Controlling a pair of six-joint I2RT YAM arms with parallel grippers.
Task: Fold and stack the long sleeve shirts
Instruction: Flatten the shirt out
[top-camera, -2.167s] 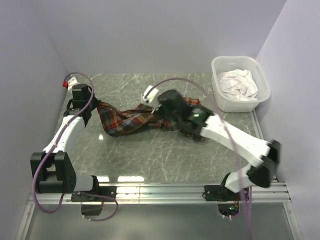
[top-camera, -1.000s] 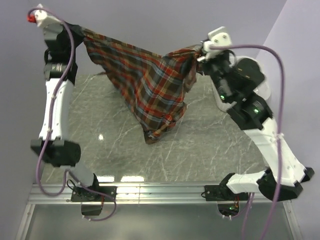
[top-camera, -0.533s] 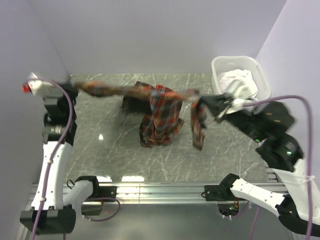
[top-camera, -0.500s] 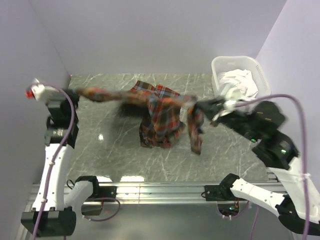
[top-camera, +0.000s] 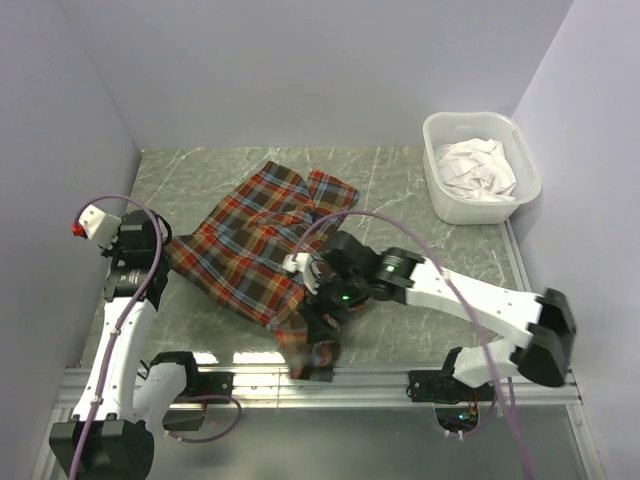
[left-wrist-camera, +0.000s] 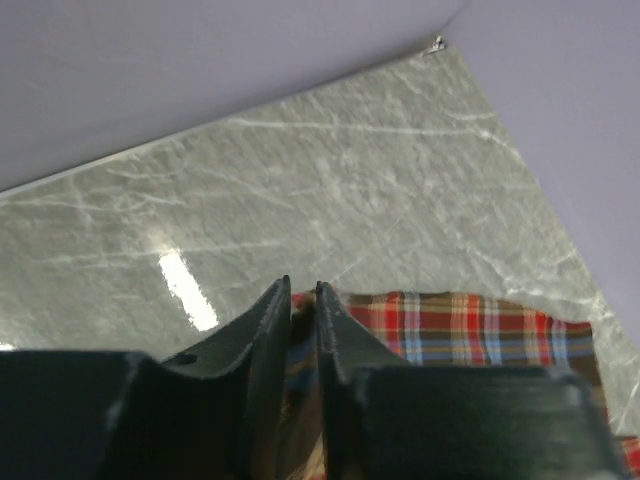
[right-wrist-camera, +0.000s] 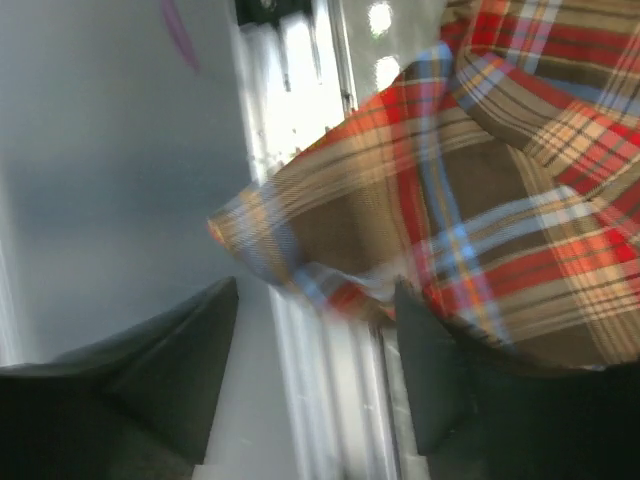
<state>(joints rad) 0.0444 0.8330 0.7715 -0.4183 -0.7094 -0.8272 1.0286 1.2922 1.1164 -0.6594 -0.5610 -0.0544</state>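
The right arm has come down from its raised, spread pose, and the plaid shirt (top-camera: 255, 250) that was swinging between the grippers now lies opened out on the table (top-camera: 430, 260).

From above, the left gripper (top-camera: 163, 247) sits at one corner of the shirt, with the cloth spreading away ahead of it. The right gripper (top-camera: 320, 312) points down over a bunched sleeve beneath it.

On the left wrist, the fingers nearly meet. Plaid shows in the slit, and I cannot tell whether they pinch it.

On the right wrist, the fingers stand wide apart, and a loose fold of the shirt (right-wrist-camera: 500, 200) lies just beyond their tips.
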